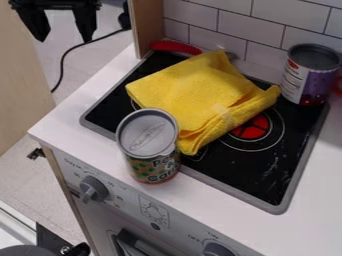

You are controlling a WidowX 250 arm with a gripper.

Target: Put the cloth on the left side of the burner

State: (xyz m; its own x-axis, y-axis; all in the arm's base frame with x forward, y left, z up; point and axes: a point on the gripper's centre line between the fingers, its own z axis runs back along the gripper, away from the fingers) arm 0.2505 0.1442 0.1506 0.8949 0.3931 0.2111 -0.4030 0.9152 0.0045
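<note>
Claw (64, 38) spread, well apart from the cloth (194, 92)

I see the claw at upper left, its fingers apart with nothing between them. Lower and to its right in my view, the yellow cloth lies folded on the black stovetop (264, 172), partly over the red burner (255, 131).

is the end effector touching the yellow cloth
Apart. In the camera view, the end effector hangs at the upper left, with floor and white counter showing between it and the cloth.
</note>
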